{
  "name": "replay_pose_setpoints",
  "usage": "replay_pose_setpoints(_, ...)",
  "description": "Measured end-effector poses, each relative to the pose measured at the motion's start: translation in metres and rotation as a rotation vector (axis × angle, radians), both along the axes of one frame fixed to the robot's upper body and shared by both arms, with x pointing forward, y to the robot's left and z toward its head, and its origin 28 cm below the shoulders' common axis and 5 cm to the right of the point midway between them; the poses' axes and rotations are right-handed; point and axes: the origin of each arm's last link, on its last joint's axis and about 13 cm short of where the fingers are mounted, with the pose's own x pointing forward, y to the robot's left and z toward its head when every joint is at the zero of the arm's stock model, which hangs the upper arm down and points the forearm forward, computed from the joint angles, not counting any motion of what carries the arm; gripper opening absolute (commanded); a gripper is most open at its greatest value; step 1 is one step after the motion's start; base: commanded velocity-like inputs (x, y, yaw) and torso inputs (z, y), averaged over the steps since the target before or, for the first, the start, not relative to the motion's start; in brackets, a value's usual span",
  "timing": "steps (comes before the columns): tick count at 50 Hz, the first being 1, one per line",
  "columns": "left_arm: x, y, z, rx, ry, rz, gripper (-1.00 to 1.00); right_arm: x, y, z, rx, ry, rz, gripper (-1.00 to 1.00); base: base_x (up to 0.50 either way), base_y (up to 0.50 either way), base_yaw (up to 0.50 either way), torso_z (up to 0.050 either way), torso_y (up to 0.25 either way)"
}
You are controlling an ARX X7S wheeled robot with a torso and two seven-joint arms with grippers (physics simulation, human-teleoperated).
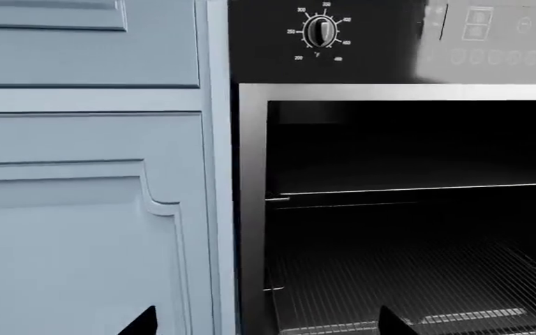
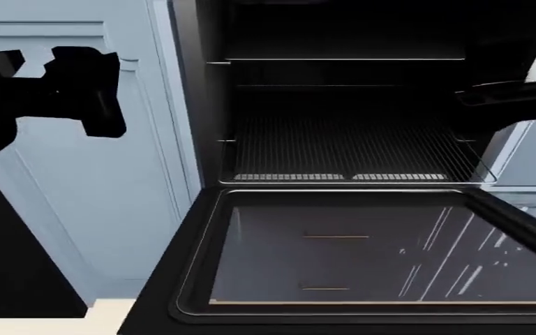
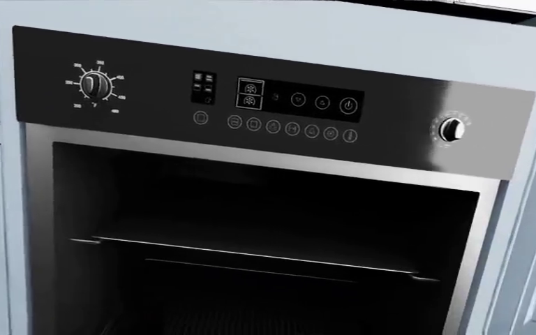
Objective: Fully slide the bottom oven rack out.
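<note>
- Oven door (image 2: 343,258) is dropped flat open, glass panel facing up, so the cavity is wide open to both arms.
- The bottom oven rack (image 2: 347,150) sits low in the cavity, its front rim just behind the door hinge line; by my read it looks seated or only barely drawn forward.
- An upper rack (image 2: 343,59) sits higher in the cavity, not the one we want.
- Left gripper (image 1: 263,322) hangs out in front of the pale blue cabinet door (image 2: 82,181), well apart from the rack; two dark fingers (image 1: 393,324) peek into the left wrist view with a wide gap between them, so they're spread and empty.
- Right arm (image 2: 510,98) reaches in at the oven's right edge; its fingers aren't shown, so I cannot tell their state.
- Step in hand looks like the approach. Next move calls for getting fingers onto the front rim wire, then a straight level pull over the door.
</note>
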Motion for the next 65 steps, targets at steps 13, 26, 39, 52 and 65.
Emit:
replay_pose_setpoints(13, 0.0, 0.002, -0.001, -0.009, -0.001, 0.007, 1.0, 0.003, 0.0, -0.005, 0.001, 0.016, 0.0, 1.0, 0.0, -0.5, 0.0, 0.0, 0.0)
replay_pose_setpoints(26, 0.001, 0.001, -0.001, -0.012, 0.002, 0.008, 1.0, 0.006, 0.0, -0.011, 0.003, 0.031, -0.001, 1.0, 0.0, -0.35, 0.0, 0.0, 0.0)
replay_pose_setpoints(39, 0.003, 0.004, -0.001, -0.018, 0.023, 0.042, 1.0, 0.009, 0.003, -0.013, 0.007, 0.074, 0.01, 1.0, 0.14, 0.0, 0.0, 0.0, 0.0)
replay_pose_setpoints(52, 0.005, 0.005, 0.002, -0.02, 0.041, 0.066, 1.0, 0.01, 0.004, -0.009, 0.014, 0.092, 0.015, 1.0, 0.27, 0.0, 0.0, 0.0, 0.0)
replay_pose_setpoints(65, 0.006, 0.005, 0.003, -0.02, 0.05, 0.072, 1.0, 0.01, 0.004, -0.008, 0.02, 0.106, 0.007, 1.0, 0.08, 0.0, 0.0, 0.0, 0.0)
